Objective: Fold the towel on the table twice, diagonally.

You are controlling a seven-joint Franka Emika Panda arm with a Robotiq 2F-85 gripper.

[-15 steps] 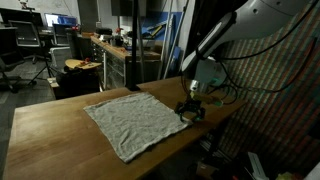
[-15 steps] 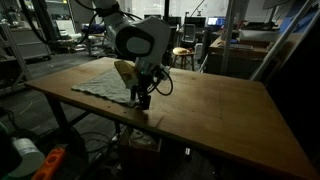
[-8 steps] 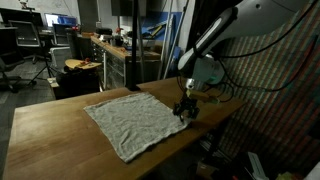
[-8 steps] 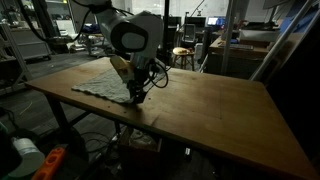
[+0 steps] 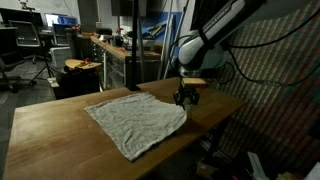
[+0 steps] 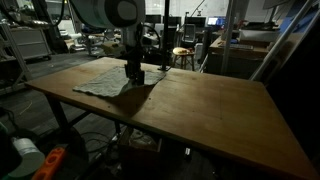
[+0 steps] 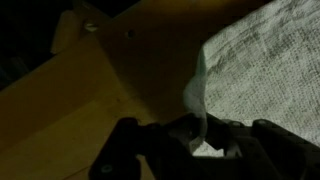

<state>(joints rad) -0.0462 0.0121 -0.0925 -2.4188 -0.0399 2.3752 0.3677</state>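
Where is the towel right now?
In an exterior view the towel lies spread on the table, its corner on the picture's right pinched in the gripper near the table's edge.

The towel, a thin, mottled grey-beige square, lies spread mostly flat at the centre of the frame on the warm-brown plank bench. Its right-hand corner stands lifted off the wood. In the wrist view the towel fills the upper right, that corner rising as a narrow fold at lower centre.
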